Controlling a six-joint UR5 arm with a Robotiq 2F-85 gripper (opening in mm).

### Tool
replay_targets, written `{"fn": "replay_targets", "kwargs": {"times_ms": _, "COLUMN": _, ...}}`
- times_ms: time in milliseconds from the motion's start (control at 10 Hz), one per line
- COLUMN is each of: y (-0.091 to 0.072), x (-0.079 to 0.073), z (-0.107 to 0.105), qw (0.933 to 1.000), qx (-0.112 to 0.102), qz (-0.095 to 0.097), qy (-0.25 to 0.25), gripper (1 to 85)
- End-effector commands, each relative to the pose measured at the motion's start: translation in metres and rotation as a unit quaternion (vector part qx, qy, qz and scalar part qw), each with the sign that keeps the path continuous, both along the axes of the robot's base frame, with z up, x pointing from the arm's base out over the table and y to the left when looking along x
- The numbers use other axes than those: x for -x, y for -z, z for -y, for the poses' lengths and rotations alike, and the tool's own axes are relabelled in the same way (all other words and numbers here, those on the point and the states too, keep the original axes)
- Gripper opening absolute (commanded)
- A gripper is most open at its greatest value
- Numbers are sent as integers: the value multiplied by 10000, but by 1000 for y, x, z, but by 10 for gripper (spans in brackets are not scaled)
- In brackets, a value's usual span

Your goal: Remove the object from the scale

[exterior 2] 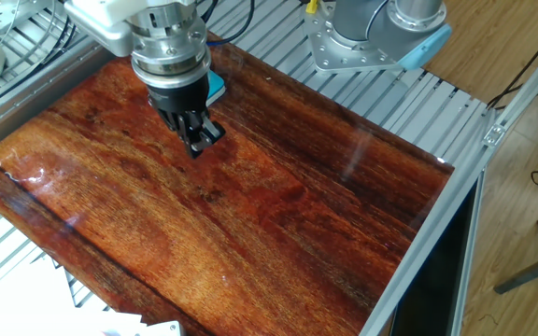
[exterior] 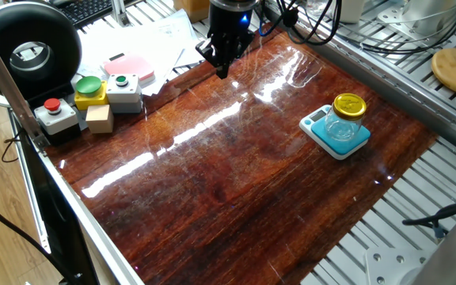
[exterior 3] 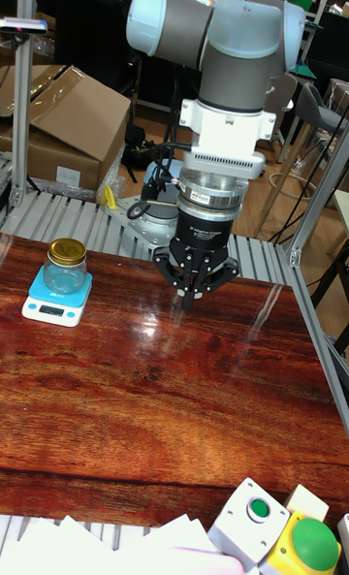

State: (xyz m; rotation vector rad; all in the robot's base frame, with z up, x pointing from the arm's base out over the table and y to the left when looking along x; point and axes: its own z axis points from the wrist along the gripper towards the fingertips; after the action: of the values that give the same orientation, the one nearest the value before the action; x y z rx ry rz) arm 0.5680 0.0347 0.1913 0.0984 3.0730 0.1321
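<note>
Nothing is done yet: jar (exterior: 348, 116) stands on scale (exterior: 323, 127), while hand (exterior: 223, 70), fingers pressed together and empty, is held well apart above bench (exterior: 212, 174).

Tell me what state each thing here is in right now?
Jar: upright on the scale, yellow lid on.
Scale: flat on the table, carrying the jar.
Gripper: fingers together, holding nothing, well away from the jar.
Green button: nothing touching it.
Red button: nothing touching it.
</note>
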Motion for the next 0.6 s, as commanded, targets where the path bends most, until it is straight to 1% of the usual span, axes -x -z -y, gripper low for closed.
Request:
{"fn": "replay_targets", "kwargs": {"times_ms": 0, "y": -3, "x": -1, "z": 1, "qw": 10000, "qx": 71, "qz": -32, "qy": -31, "gripper": 10}}
{"fn": "replay_targets", "kwargs": {"times_ms": 300, "y": 0, "x": 6, "z": 6, "qw": 9997, "qx": 188, "qz": -145, "qy": -83, "gripper": 10}}
{"fn": "replay_targets", "kwargs": {"times_ms": 400, "y": 4, "x": 9, "z": 2, "qw": 9995, "qx": 265, "qz": -167, "qy": 55, "gripper": 10}}
{"fn": "replay_targets", "kwargs": {"times_ms": 500, "y": 10, "x": 11, "z": 0, "qw": 9989, "qx": 428, "qz": -78, "qy": 160, "gripper": 10}}
